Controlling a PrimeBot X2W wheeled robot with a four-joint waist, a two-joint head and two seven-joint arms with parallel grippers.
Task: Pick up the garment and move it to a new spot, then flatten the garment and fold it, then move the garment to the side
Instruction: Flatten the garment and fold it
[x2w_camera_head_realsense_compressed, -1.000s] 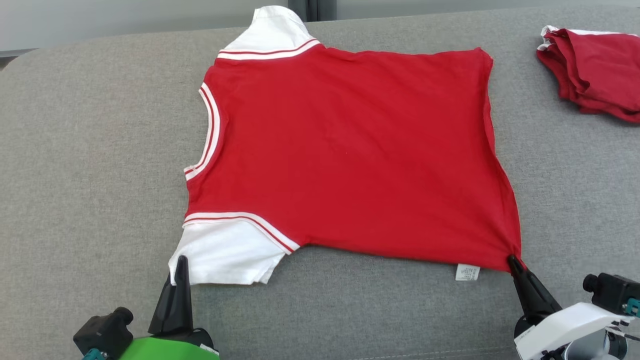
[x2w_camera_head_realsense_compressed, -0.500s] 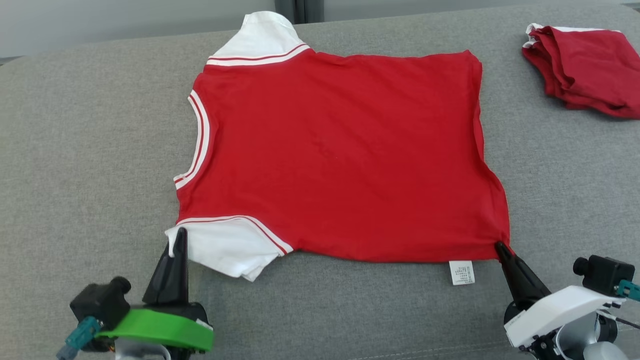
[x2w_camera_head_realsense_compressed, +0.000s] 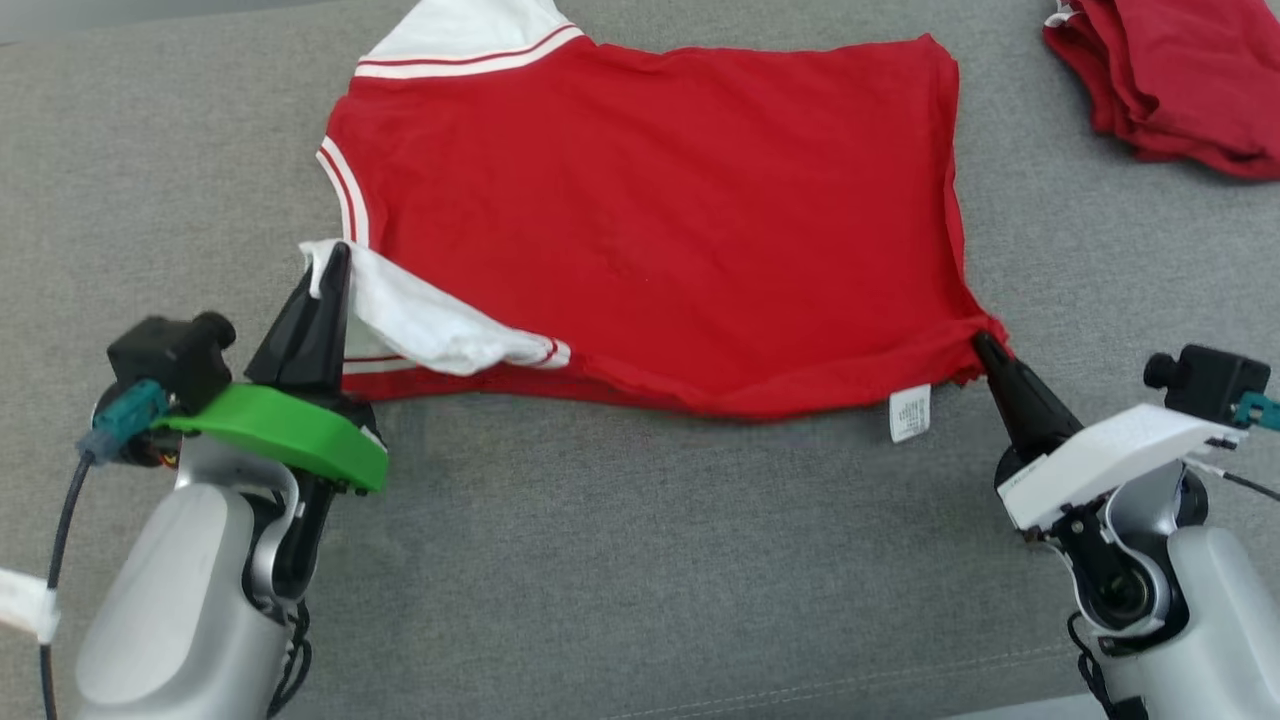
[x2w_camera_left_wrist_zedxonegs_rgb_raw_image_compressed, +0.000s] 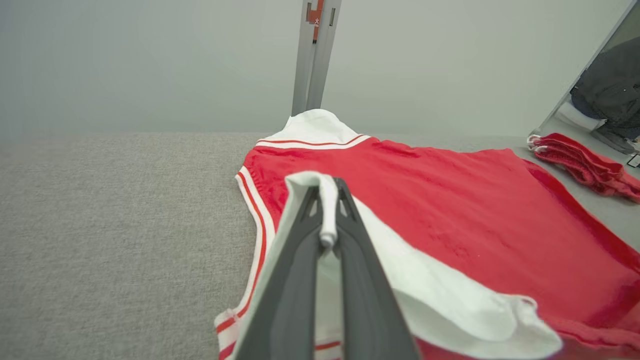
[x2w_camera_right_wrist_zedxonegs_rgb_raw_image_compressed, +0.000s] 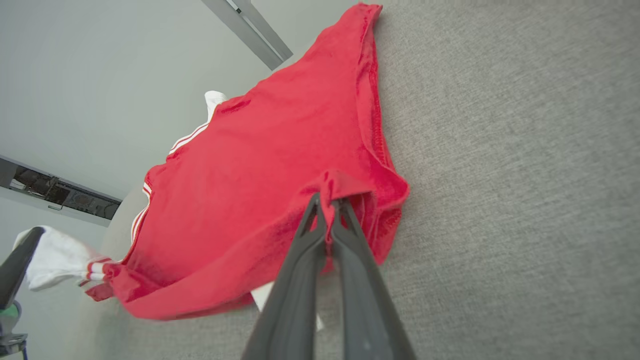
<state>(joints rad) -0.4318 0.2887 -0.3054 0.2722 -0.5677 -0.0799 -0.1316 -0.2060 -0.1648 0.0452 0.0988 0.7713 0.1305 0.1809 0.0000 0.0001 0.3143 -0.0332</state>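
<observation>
Two grippers hold the near edge of a red shirt (x2w_camera_head_realsense_compressed: 650, 220) spread on a grey, coarse-woven cushion (x2w_camera_head_realsense_compressed: 640, 560). The shirt is a thin, soft knit with a red body, white short sleeves, and white-and-red striped bands at the neck and sleeve seams. Its far part lies flat on the cushion. Its near edge is raised and sags between the two holds.

Left gripper (x2w_camera_head_realsense_compressed: 335, 255): long, dark, tapered fingers on a green plastic mount. The fingers are pressed together on the cuff of the near white sleeve (x2w_camera_head_realsense_compressed: 420, 320).

Right gripper (x2w_camera_head_realsense_compressed: 980, 345): fingers of the same kind on a white mount. They are clamped on the near hem corner, where the cloth bunches to a point.

A small white rectangular label (x2w_camera_head_realsense_compressed: 909, 413) hangs from the raised hem, near the right gripper. Its print is too small to read.

A second red cloth (x2w_camera_head_realsense_compressed: 1180, 90), folded in layers, lies well apart at the far right of the cushion.

Change from half a second ago: the near sleeve lay flat on the cushion. It now drapes back over the red body, and the near hem has lifted.
</observation>
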